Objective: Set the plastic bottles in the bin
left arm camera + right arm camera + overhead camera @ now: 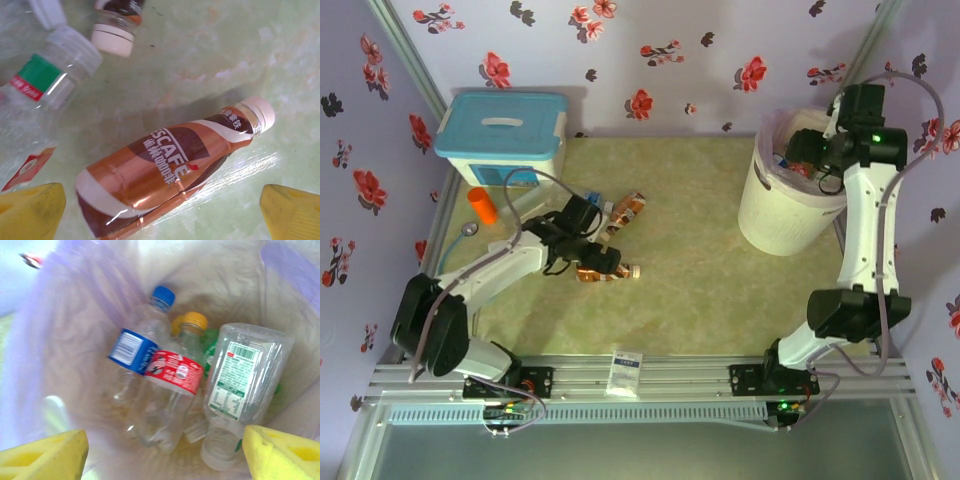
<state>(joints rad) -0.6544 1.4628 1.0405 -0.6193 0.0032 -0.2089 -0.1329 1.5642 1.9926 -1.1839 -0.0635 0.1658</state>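
Brown-sleeved coffee bottle, marked "ESCAFE", lay on the table well apart from the bin. The left gripper straddled it with jaws wide, apparently lined up for pickup. Over the bin, the right gripper stood open and empty above clear bottles lying inside.

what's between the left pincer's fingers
The base end of the brown coffee bottle, lying on the table; left pincer open, in the left wrist view.
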